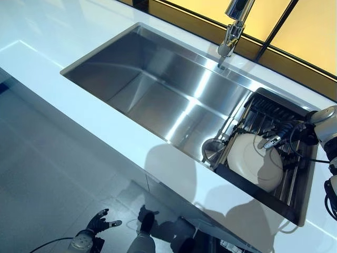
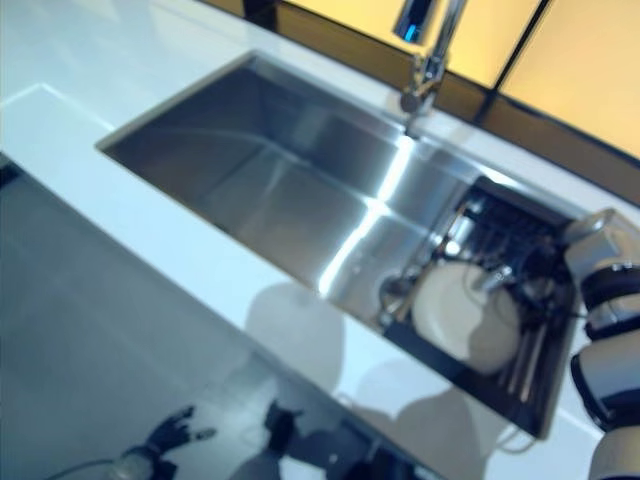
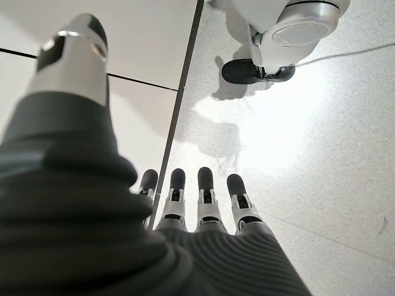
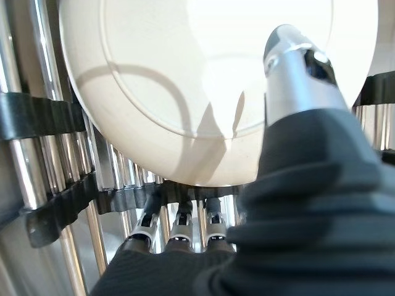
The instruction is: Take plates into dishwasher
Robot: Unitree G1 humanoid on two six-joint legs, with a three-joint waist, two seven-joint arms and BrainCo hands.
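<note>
Plate [image 1: 256, 161]: glazed, rigid, breakable, slick; take by its rim.
Right hand [image 4: 296, 74]: fingers under rim, grip unclear.
Left hand [image 3: 203, 203]: fingers straight.

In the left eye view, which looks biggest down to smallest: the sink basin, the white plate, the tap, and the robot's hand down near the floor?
1. Sink basin
2. White plate
3. Tap, though cut off at the top edge, so unsure
4. Left hand, farther from the camera
</note>
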